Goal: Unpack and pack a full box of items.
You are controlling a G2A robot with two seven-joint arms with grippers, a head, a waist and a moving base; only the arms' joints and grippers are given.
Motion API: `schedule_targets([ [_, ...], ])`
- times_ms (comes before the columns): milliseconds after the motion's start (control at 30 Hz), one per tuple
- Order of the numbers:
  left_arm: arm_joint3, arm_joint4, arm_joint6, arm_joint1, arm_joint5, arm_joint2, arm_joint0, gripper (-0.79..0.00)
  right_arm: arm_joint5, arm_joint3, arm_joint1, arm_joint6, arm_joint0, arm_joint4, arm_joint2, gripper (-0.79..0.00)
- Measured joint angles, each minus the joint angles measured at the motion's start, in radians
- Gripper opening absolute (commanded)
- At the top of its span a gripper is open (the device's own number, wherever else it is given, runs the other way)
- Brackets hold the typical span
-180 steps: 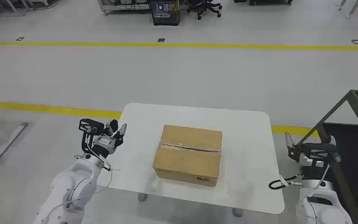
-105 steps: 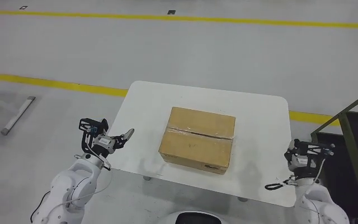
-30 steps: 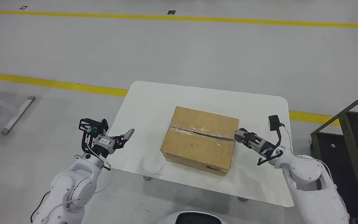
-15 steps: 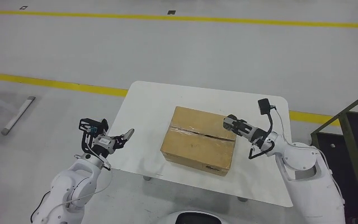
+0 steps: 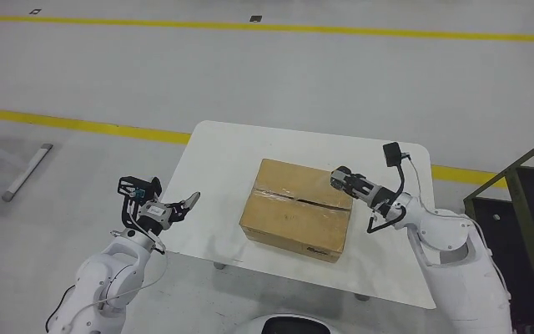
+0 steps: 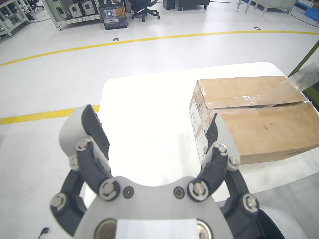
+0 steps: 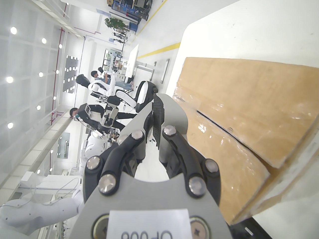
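Top view shows the right gripper (image 5: 338, 179) pinched shut, apparently on the tape (image 6: 302, 79), at the right end of the box (image 5: 292, 209), which sits in the middle of the table (image 5: 219, 167). The left gripper (image 6: 152, 115) gapes empty. If it is pulled crookedly, the tape could tear.

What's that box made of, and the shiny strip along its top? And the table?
The box looks like plain brown cardboard, matte, with thick flaps meeting at a seam. The strip looks like clear plastic packing tape: glossy, wrinkled, cardboard showing through. The table has a smooth white top, perhaps laminate or painted board; I can't tell which.
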Motion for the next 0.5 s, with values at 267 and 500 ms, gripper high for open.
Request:
schedule_targets([
  [267, 0.000, 0.000, 0.000, 0.000, 0.000, 0.000, 0.000, 0.000, 0.041, 0.107, -0.028, -0.008, 0.222, 0.013, -0.165, -0.785],
  [500, -0.003, -0.002, 0.004, -0.001, -0.016, 0.008, 0.004, 0.000, 0.032, 0.174, -0.049, -0.012, 0.345, -0.010, -0.266, -0.785],
])
